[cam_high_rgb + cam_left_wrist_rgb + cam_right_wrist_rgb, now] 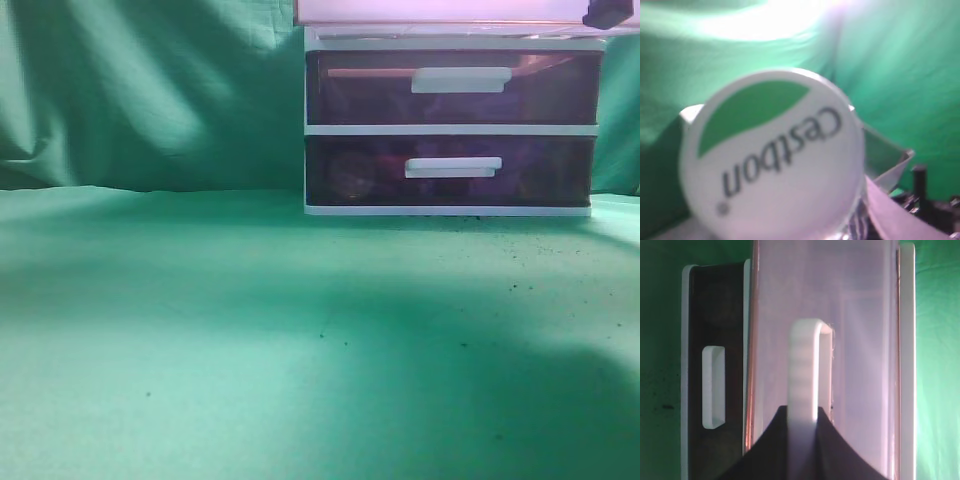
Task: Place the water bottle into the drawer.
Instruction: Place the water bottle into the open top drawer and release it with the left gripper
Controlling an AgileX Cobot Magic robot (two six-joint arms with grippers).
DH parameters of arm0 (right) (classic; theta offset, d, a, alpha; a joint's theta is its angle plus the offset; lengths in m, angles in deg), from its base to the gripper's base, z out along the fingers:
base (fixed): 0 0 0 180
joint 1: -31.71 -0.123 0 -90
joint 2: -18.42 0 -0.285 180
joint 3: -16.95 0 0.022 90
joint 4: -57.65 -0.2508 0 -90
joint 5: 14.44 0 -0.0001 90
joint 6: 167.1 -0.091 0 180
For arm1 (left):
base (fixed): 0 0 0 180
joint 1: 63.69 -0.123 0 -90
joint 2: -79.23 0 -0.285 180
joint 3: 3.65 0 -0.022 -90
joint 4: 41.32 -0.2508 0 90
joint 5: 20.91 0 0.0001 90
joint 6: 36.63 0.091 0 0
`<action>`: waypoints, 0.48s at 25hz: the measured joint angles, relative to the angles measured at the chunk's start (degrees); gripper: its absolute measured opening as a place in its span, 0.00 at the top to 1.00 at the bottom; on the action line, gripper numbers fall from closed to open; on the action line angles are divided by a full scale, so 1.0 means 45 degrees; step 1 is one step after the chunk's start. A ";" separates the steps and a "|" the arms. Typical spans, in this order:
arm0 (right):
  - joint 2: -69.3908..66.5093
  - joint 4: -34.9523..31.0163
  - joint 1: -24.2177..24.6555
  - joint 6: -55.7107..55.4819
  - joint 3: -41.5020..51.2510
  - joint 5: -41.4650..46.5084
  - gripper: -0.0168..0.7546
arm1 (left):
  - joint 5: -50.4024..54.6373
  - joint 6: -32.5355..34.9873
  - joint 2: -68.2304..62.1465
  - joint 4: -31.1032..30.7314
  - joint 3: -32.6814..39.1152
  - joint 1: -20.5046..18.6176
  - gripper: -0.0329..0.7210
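The water bottle fills the left wrist view: I see its white cap with a green leaf and the word "Cestbon", very close and blurred. It hangs in the air in front of the green cloth, held by my left gripper, whose fingers are hidden behind the cap. The pink translucent drawer is pulled out of the white cabinet. My right gripper is shut on the drawer's white bar handle. In the exterior view the drawer's underside shows at the top edge, with my right gripper as a dark tip.
Two dark purple drawers with white handles stay shut in the white-framed cabinet. The cabinet stands at the back right of a green cloth table. A green curtain hangs behind.
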 joint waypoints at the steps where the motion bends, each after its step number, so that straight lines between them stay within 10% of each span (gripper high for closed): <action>1: 0.0000 0.0000 0.0000 0.0000 0.0000 0.0000 0.85 | -0.0318 -0.0218 -0.0503 0.0000 -0.0608 0.0082 0.58; 12: 0.0000 0.0000 0.0000 0.0029 0.0000 0.0000 0.85 | -0.0635 -0.0504 -0.5466 0.0000 -0.4359 0.1697 0.58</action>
